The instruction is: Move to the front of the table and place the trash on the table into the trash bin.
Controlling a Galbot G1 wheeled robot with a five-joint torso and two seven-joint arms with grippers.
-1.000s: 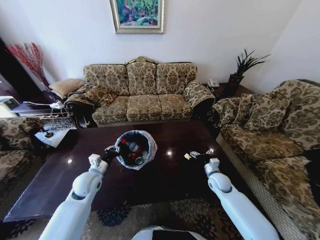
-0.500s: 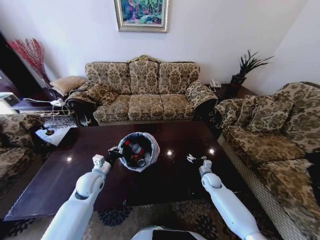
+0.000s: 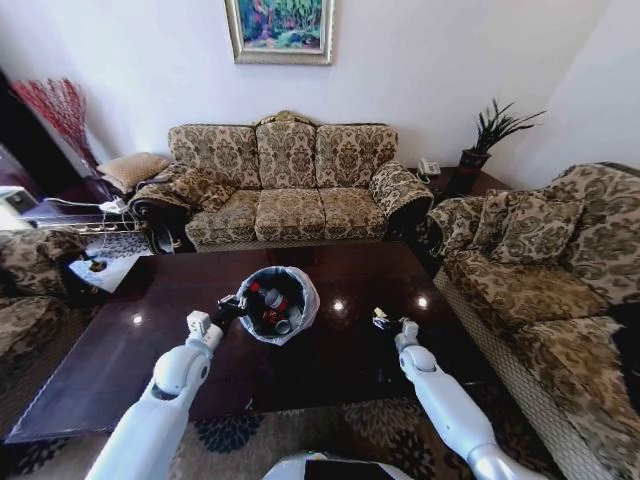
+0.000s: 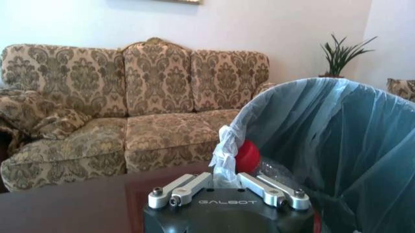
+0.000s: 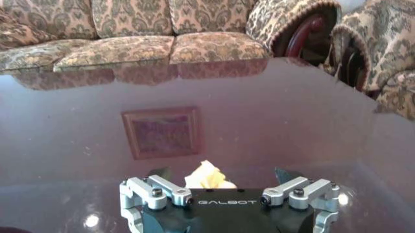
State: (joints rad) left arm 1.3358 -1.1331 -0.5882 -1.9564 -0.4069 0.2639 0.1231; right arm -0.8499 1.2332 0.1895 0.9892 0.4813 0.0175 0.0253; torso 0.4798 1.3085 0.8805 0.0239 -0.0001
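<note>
Trash wrapper (image 5: pixel 206 175) sits btwn spread right gripper (image 5: pixel 224 180) fingers on table (image 3: pixel 330 355); left gripper (image 4: pixel 225 180) pinches trash bin (image 3: pixel 278 305) bag rim.

This is a home living room. A three-seat sofa (image 3: pixel 285 180) in gold floral fabric stands against a white wall under a framed painting (image 3: pixel 279 30). A matching sofa (image 3: pixel 545 270) sits along the right side. A glossy dark wood coffee table (image 3: pixel 330 355) fills the middle, over a patterned rug (image 3: pixel 240 438). A potted plant (image 3: pixel 487 135) stands in the corner, and red dried branches (image 3: pixel 55 110) at the far left.
</note>
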